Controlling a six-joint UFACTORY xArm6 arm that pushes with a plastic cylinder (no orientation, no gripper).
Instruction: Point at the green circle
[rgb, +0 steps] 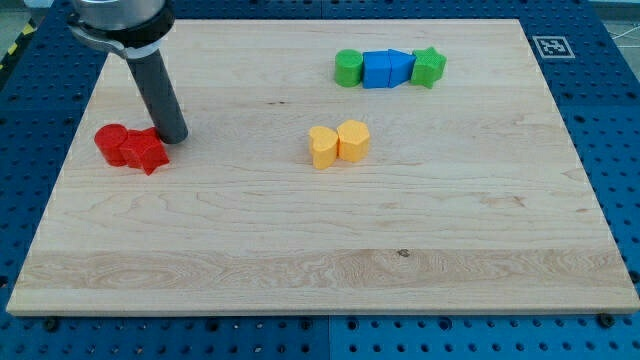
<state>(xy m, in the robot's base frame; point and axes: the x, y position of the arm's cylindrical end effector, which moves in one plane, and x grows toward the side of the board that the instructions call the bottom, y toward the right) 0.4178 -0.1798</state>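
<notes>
The green circle (348, 67) stands near the view's top, right of centre, at the left end of a row with two blue blocks (387, 69) and a green star (429, 67). My tip (172, 137) rests on the board at the view's left, far from the green circle. It sits just right of two red blocks (131, 147) and looks to touch the right one.
Two yellow blocks (338, 144) sit side by side near the board's middle. The wooden board (320, 260) lies on a blue perforated table. A marker tag (551, 46) is at the view's top right corner.
</notes>
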